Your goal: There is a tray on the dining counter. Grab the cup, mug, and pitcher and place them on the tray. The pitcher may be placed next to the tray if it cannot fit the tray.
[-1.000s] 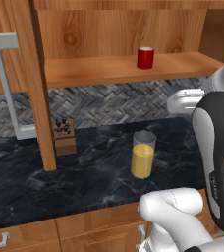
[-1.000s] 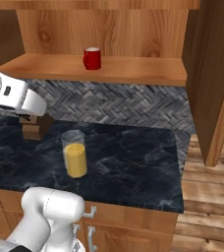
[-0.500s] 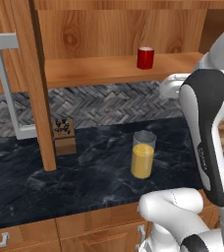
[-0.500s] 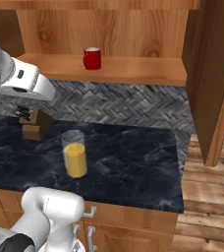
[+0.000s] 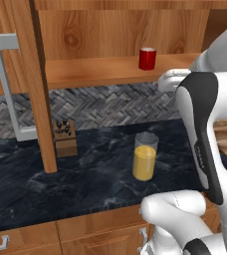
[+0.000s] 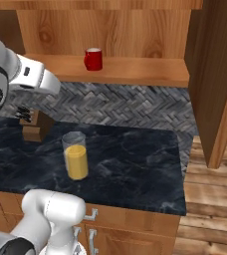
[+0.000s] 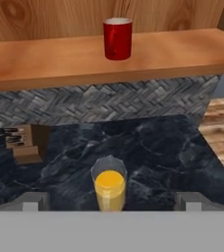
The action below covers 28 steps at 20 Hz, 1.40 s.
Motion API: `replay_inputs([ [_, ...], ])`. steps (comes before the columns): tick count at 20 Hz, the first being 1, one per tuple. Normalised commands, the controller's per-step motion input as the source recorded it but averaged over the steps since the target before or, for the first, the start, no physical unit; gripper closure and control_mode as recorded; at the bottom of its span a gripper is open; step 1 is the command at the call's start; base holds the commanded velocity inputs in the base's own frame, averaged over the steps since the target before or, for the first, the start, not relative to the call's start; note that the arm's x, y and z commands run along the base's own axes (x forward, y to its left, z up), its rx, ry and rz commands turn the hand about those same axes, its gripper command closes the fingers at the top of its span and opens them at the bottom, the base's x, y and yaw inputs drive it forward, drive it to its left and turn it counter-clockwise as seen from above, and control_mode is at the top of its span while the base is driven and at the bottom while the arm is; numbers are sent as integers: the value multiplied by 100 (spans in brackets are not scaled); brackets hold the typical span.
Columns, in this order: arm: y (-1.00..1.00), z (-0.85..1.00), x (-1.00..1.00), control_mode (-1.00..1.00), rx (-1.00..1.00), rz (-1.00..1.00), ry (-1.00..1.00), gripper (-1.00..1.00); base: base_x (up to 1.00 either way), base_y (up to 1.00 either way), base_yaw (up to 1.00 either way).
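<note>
Straight ahead of our tool [image 7: 111, 205], between its two widely parted grey tips and a little beyond them, we see the cup [image 7: 109, 183] standing upright on the black marbled tabletop [image 7: 158, 157], its lower half filled with orange-yellow liquid. Our tool is spread wide and grips nothing; nothing touches either tip. Farther ahead and higher than the tool, the mug [image 7: 117, 38] sits upright on a wooden shelf [image 7: 50, 59], almost in line with the cup and well apart from it. Under the shelf runs a grey herringbone backsplash [image 7: 109, 101]. Off to the tool's left, near the back of the tabletop, a small wooden knife block [image 7: 25, 145] stands against that wall. From the base cameras we see the cup [image 5: 145, 157] alone toward the front of the tabletop [image 6: 135, 164], the mug [image 6: 93, 59] above it on the shelf [image 5: 100, 69], and our white arm raised over the tabletop's side.
</note>
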Motion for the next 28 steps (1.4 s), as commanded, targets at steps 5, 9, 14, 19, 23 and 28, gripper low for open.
replay_inputs([
  [5,0,0,16,-100,0,0,-16,-100,0,0,0],
  [9,-1,5,38,-100,0,-1,0,-100,0,0,0],
  [14,0,6,47,-100,0,-1,0,-100,0,0,0],
  [19,0,3,41,-100,0,0,0,-100,0,0,0],
  [23,-10,0,28,-100,0,0,0,-100,0,0,0],
  [28,-11,0,30,-100,0,0,0,-100,0,0,0],
])
